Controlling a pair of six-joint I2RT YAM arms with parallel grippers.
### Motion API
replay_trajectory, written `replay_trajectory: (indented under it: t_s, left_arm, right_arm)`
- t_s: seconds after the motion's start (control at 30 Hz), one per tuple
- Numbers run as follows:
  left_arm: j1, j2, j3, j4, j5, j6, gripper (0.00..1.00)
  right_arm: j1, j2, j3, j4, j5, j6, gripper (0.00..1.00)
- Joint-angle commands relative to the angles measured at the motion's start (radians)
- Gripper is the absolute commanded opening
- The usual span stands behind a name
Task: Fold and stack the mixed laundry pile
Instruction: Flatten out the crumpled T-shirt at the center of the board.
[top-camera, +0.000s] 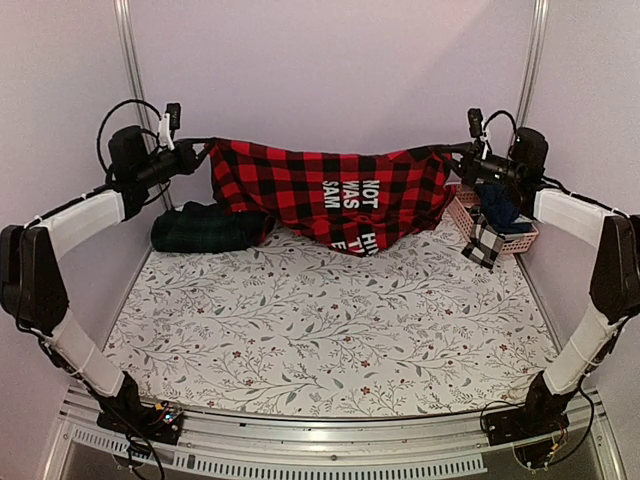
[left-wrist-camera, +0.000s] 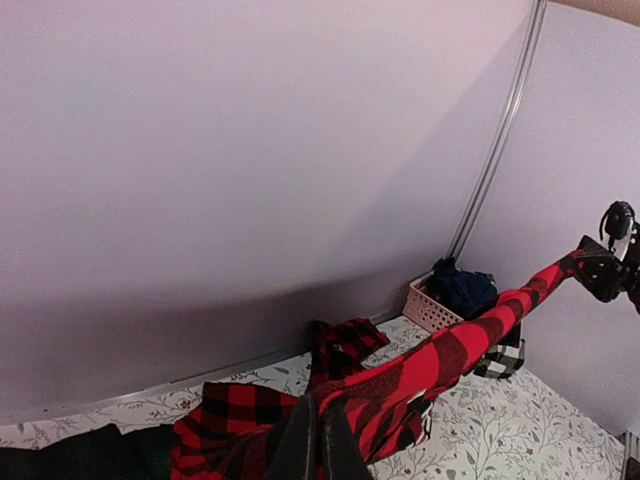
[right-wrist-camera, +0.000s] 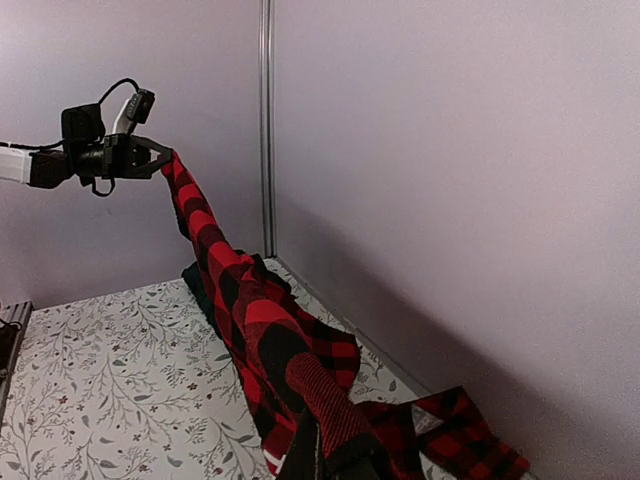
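Observation:
A red-and-black checked flannel garment (top-camera: 330, 195) with white lettering hangs stretched across the back of the table, its lower edge sagging to the cloth. My left gripper (top-camera: 200, 152) is shut on its left corner and my right gripper (top-camera: 455, 157) on its right corner. In the left wrist view the shut fingers (left-wrist-camera: 318, 430) pinch the fabric (left-wrist-camera: 470, 345), which runs off to the other gripper (left-wrist-camera: 600, 268). The right wrist view shows the same from the far end: shut fingers (right-wrist-camera: 318, 450) on a ribbed red edge (right-wrist-camera: 330, 395). A dark green tartan piece (top-camera: 205, 228) lies at the back left.
A pink slatted basket (top-camera: 520, 240) stands at the back right, holding dark navy clothes (top-camera: 495, 205). A black-and-white checked piece (top-camera: 485, 245) hangs over its front. The white leaf-patterned table cloth (top-camera: 330, 330) covers the table. Walls close in behind and at both sides.

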Motion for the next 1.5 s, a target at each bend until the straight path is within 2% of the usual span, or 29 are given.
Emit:
replay_trajectory:
  t_s: [0.0, 0.1, 0.17, 0.23, 0.37, 0.43, 0.47, 0.53, 0.57, 0.63, 0.67, 0.7, 0.73, 0.8, 0.87, 0.93, 1.0, 1.07, 1.13, 1.23, 1.37, 1.47]
  left_arm:
    - [-0.001, -0.161, -0.189, -0.081, 0.059, 0.041, 0.0]
    - [-0.025, -0.306, -0.324, -0.143, 0.042, 0.081, 0.0]
    - [-0.054, -0.385, -0.383, -0.241, -0.002, 0.129, 0.0]
    - [-0.086, -0.449, -0.409, -0.357, -0.054, 0.159, 0.0]
    - [-0.154, -0.569, -0.507, -0.479, -0.046, 0.179, 0.0]
    - [-0.197, -0.617, -0.525, -0.583, -0.062, 0.213, 0.0]
    - [-0.207, -0.641, -0.529, -0.637, -0.058, 0.227, 0.04]
    - [-0.209, -0.697, -0.541, -0.73, -0.038, 0.249, 0.28]
    - [-0.211, -0.735, -0.557, -0.742, -0.051, 0.242, 0.39]
    - [-0.21, -0.829, -0.591, -0.707, -0.087, 0.206, 0.71]
    - [-0.21, -0.866, -0.598, -0.694, -0.124, 0.189, 0.8]
    - [-0.208, -0.893, -0.596, -0.687, -0.195, 0.171, 0.86]
    - [-0.209, -0.903, -0.587, -0.687, -0.241, 0.163, 0.89]
    - [-0.207, -0.861, -0.542, -0.708, -0.312, 0.164, 0.89]
    - [-0.207, -0.762, -0.479, -0.734, -0.374, 0.162, 0.82]
    - [-0.208, -0.648, -0.406, -0.744, -0.414, 0.152, 0.78]
    - [-0.208, -0.539, -0.359, -0.727, -0.416, 0.108, 0.7]
    - [-0.209, -0.443, -0.352, -0.654, -0.352, 0.041, 0.65]
    - [-0.216, -0.354, -0.363, -0.572, -0.298, -0.023, 0.58]
    - [-0.243, -0.217, -0.382, -0.481, -0.282, -0.08, 0.56]
    - [-0.287, -0.08, -0.387, -0.467, -0.318, -0.118, 0.53]
    - [-0.316, -0.012, -0.419, -0.462, -0.338, -0.156, 0.47]
  right_arm:
    - [0.016, -0.225, -0.321, 0.097, -0.018, 0.07, 0.0]
    - [0.026, -0.388, -0.495, 0.07, 0.002, 0.074, 0.0]
    - [0.031, -0.472, -0.585, 0.031, 0.016, 0.092, 0.0]
    - [0.043, -0.55, -0.653, -0.035, 0.03, 0.135, 0.0]
    - [0.059, -0.717, -0.846, -0.074, 0.111, 0.248, 0.0]
    - [0.059, -0.8, -0.882, -0.188, 0.167, 0.269, 0.01]
    - [0.06, -0.822, -0.881, -0.275, 0.178, 0.276, 0.07]
    - [0.059, -0.868, -0.874, -0.46, 0.173, 0.264, 0.28]
    - [0.059, -0.882, -0.882, -0.501, 0.168, 0.263, 0.42]
    - [0.06, -0.926, -0.889, -0.572, 0.248, 0.289, 0.77]
    - [0.06, -0.96, -0.885, -0.603, 0.291, 0.307, 0.93]
    - [0.06, -0.979, -0.879, -0.619, 0.33, 0.319, 0.98]
    - [0.06, -0.999, -0.87, -0.635, 0.372, 0.329, 0.99]
    - [0.059, -1.016, -0.839, -0.651, 0.448, 0.351, 0.99]
    - [0.059, -1.005, -0.818, -0.617, 0.487, 0.344, 0.99]
    - [0.059, -0.946, -0.791, -0.559, 0.455, 0.323, 0.94]
    - [0.059, -0.84, -0.736, -0.52, 0.376, 0.292, 0.82]
    - [0.062, -0.666, -0.677, -0.494, 0.285, 0.282, 0.71]
    - [0.084, -0.528, -0.636, -0.457, 0.263, 0.283, 0.63]
    - [0.139, -0.382, -0.578, -0.423, 0.272, 0.262, 0.6]
    - [0.167, -0.166, -0.536, -0.393, 0.272, 0.247, 0.51]
    - [0.172, -0.049, -0.541, -0.355, 0.28, 0.256, 0.49]
